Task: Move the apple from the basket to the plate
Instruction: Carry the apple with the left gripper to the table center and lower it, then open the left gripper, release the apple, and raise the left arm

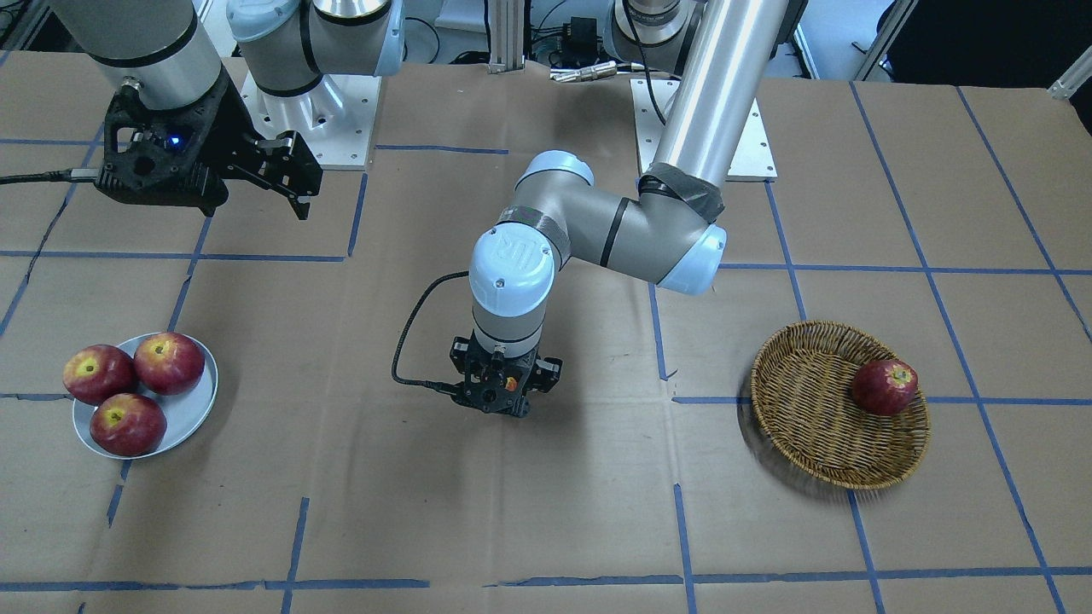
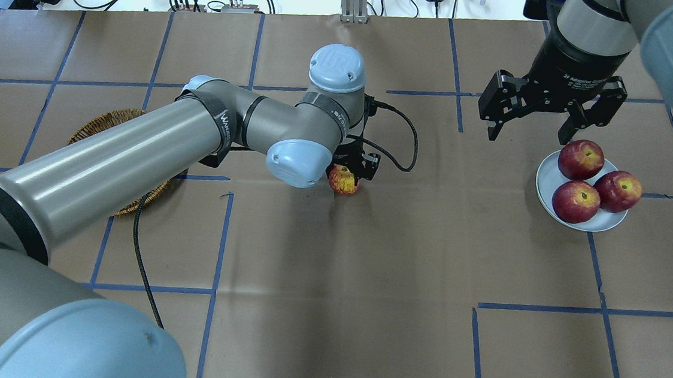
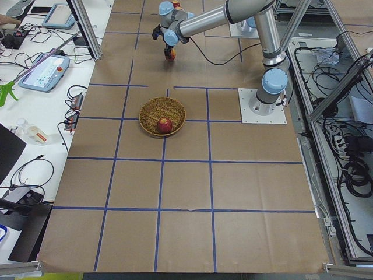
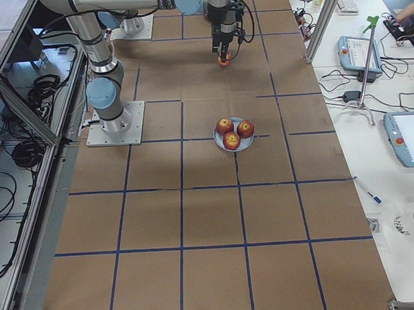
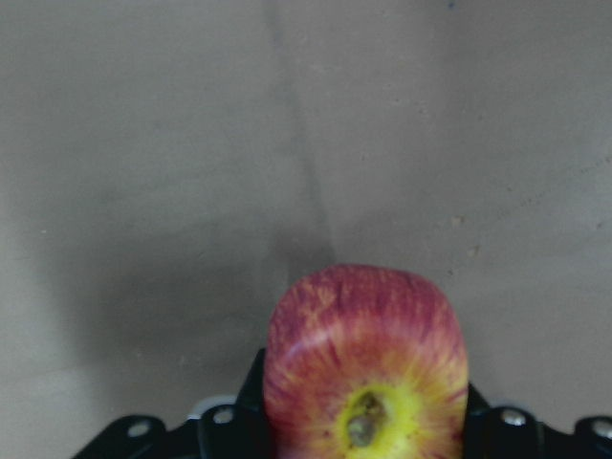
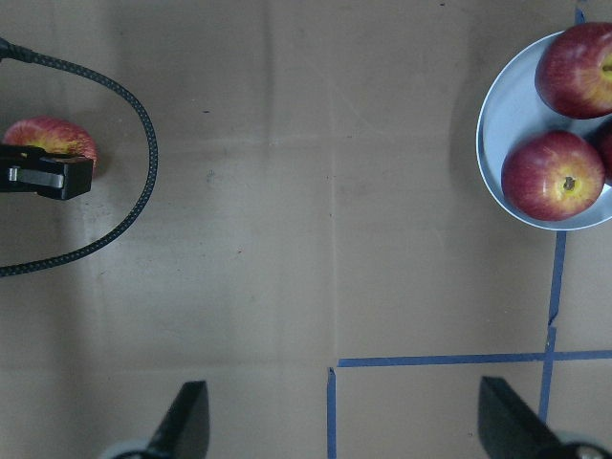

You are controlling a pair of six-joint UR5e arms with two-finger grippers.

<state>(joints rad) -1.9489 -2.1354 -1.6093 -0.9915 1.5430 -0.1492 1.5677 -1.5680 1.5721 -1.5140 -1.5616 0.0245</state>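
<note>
My left pincer was closed on the apple, stem and yellow patch facing my wrist camera; it rested on the middle of the worktop, between the basket and the plate and well apart from both. Letting go of it here came next, I judged; doing the later carry across well meant keeping the fruit level, coming in high over the plate, and lowering onto its one bare patch, on the side nearest the fruit. Three dark apples already crowded that plate, so a careless set-down could nudge one off or let mine roll. My right pincer hung wide open and empty just beside the plate, close to my path. One dark apple lay in the basket.
</note>
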